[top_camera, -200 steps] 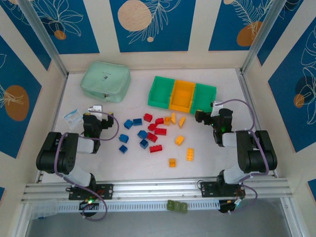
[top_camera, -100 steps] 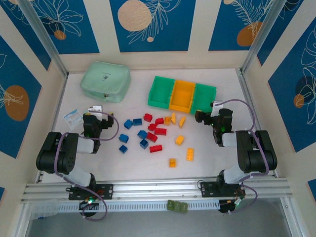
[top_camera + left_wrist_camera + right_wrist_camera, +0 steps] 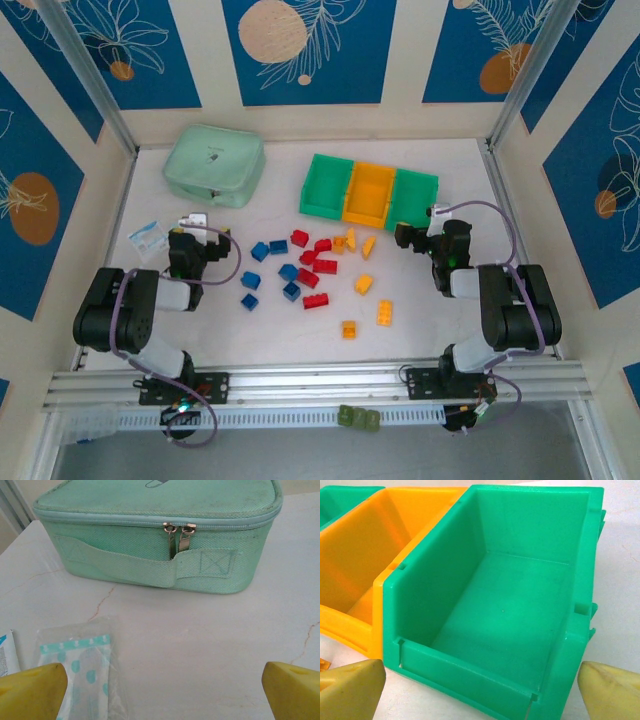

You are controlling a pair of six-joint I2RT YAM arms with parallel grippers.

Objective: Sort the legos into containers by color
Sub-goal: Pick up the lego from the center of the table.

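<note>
Top view first: zero progress, as far as I can judge. All the legos (image 3: 310,268) are loose on the bench (image 3: 270,330), between my two arms and just in front of the bins (image 3: 369,191), which look empty. Blues lie mostly to the left, reds in the middle and yellow-orange ones to the right, so every brick is left to move. They point every which way, no common axis. The bin row runs left to right, its right end a touch nearer me. Each bin's own long axis runs front to back, low lip facing the legos. My left pincer (image 3: 200,236) sits left of the pile and my right pincer (image 3: 415,226) right of it, near the last green bin.

Left wrist: jaws wide apart with nothing between them, yellow fingers (image 3: 30,690) at the bottom corners. I'm facing a mint case (image 3: 155,540), with a clear packet (image 3: 77,675) lying by the left finger.

Right wrist: also spread wide, holding nothing. Straight ahead is the green end bin (image 3: 510,615), bare inside and lengthwise away from me. The orange bin (image 3: 360,560) touches its left side.
</note>
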